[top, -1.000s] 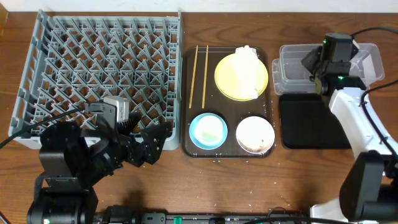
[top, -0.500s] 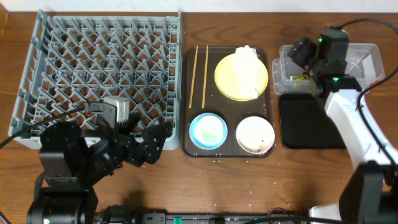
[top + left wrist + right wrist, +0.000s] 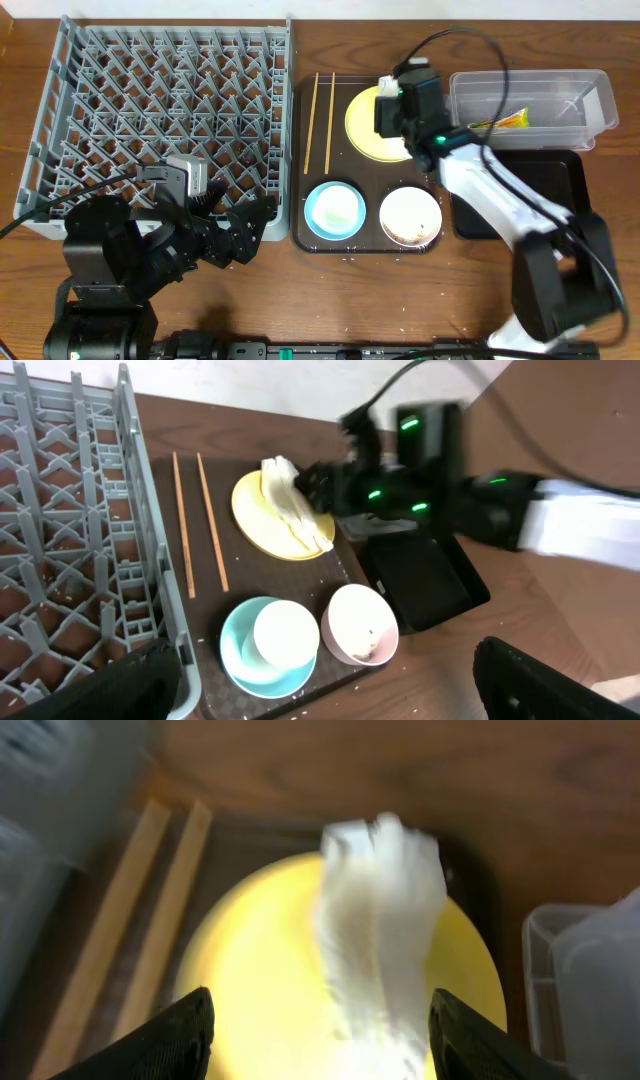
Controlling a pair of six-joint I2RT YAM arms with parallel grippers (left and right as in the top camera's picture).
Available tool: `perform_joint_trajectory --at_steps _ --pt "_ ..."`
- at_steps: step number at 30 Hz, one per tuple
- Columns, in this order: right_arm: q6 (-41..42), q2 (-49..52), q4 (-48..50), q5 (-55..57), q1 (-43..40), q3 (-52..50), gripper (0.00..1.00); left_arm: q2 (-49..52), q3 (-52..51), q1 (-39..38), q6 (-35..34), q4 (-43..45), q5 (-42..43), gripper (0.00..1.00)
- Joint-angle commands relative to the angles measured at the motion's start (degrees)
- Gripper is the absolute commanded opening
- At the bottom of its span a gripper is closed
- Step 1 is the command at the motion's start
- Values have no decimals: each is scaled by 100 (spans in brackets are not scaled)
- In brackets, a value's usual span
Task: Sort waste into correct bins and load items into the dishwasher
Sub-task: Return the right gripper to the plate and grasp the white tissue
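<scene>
My right gripper (image 3: 393, 112) hangs open over the round yellow plate (image 3: 366, 132), its fingers on either side of the crumpled white napkin (image 3: 385, 920) without touching it. In the right wrist view that gripper (image 3: 325, 1055) holds nothing. The plate sits on the brown tray beside the two chopsticks (image 3: 318, 120), the light blue bowl (image 3: 322, 225) with the white cup (image 3: 283, 635) in it, and the white bowl (image 3: 410, 216). The wrapper (image 3: 505, 120) lies in the clear tub (image 3: 590, 90). My left gripper (image 3: 245, 230) is open near the grey dish rack (image 3: 150, 110).
The glossy black tray (image 3: 520, 195) lies on the table in front of the clear tub. Rice-like scraps (image 3: 350, 258) dot the table along the brown tray's (image 3: 298, 230) front edge. My right arm reaches across the black tray's left part.
My right gripper opened over the clear tub and left the wrapper there. It then swung left to above the yellow plate. The left arm has not moved.
</scene>
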Motion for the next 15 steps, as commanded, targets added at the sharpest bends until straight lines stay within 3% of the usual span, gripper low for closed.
perform_joint_trajectory --at_steps 1,5,9,12,13,15 --pt "-343 664 262 472 -37 0 66 -4 120 -11 15 22 -31 95" --pt "-339 1174 529 472 -37 0 59 -4 118 -11 13 22 -33 95" --pt "-339 1270 584 472 -42 0 46 -4 120 -11 15 22 -31 95" --pt "-175 1255 577 470 -44 2 5 -4 118 -11 15 22 -31 95" --pt "-144 1244 546 466 -44 2 1 -4 120 -11 15 22 -31 95" --pt "-26 1154 415 428 -44 2 1 -4 120 -11 15 22 -31 95"
